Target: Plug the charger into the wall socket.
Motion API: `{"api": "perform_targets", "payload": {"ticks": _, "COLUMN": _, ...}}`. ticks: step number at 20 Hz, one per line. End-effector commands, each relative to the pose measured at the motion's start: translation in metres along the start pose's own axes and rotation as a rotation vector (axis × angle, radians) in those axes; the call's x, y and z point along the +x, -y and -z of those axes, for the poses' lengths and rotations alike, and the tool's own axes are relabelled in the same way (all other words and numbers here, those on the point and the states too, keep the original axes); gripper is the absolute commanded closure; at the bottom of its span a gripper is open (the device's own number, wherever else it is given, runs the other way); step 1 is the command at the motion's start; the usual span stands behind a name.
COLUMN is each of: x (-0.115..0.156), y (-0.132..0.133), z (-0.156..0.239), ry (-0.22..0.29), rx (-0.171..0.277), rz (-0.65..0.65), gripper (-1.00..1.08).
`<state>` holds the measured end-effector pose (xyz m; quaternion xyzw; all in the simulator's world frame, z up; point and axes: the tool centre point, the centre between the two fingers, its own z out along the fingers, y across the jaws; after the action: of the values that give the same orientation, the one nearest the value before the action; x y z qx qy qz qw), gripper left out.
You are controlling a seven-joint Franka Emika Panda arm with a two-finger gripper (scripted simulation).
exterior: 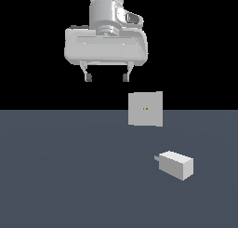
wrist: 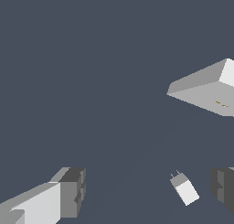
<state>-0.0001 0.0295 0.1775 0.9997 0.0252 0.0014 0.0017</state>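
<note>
Nearest you, the charger (exterior: 176, 164), a matte off-white block, lies on the slate-grey floor (exterior: 69, 176) with its short grey prongs toward the exterior view's left. Behind it stands the wall socket (exterior: 146, 109), a flat light-grey square plate with two tiny gold holes. Note the gripper (exterior: 107, 77) hanging above, spread wide, empty; the arm is cropped above.

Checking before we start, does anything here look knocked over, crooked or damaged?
Nothing damaged. The small off-white block charger lies on the floor apart from the upright light-grey square socket plate, prongs angled aside from it. The open tool hangs above, empty.
</note>
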Motion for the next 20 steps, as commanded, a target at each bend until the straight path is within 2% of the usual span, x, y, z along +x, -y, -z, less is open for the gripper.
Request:
{"api": "perform_targets", "payload": {"ticks": 1, "x": 0.000, "y": 0.000, "z": 0.000, "ry": 0.000, "rx": 0.000, "rz": 0.000, "gripper": -0.92}}
{"api": "perform_targets", "payload": {"ticks": 10, "x": -0.011, "y": -0.006, "z": -0.008, "ry": -0.004, "rx": 0.001, "rz": 0.041, "gripper": -0.92}}
{"api": "perform_targets", "payload": {"ticks": 20, "x": -0.047, "y": -0.029, "z": -0.037, "ry": -0.016, "rx": 0.005, "rz": 0.179, "gripper": -0.92}}
